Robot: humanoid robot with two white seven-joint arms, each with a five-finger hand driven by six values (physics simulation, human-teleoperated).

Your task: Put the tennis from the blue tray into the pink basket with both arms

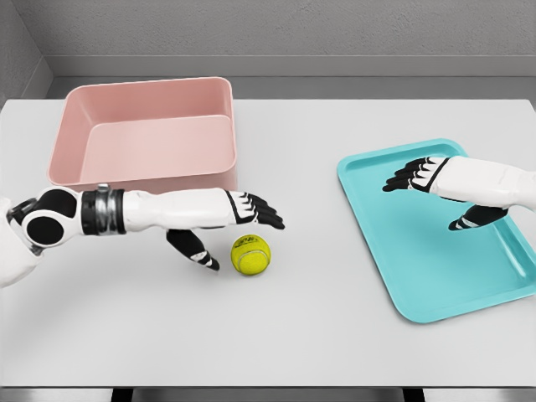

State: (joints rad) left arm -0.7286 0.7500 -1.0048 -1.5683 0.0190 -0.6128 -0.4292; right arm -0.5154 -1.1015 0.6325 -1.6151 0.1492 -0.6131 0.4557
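Observation:
A yellow-green tennis ball (251, 254) lies on the white table, between the pink basket (146, 134) and the blue tray (427, 226). My left hand (233, 233) reaches in from the left and hovers just over and left of the ball, fingers spread above it, thumb low beside it, not closed on it. My right hand (435, 194) hangs over the blue tray with fingers spread and holds nothing. The tray holds no ball. The basket is empty.
The white table (318, 335) ends at a front edge near the bottom of the view. A grey wall runs behind the table. The basket stands at the back left, the tray at the right.

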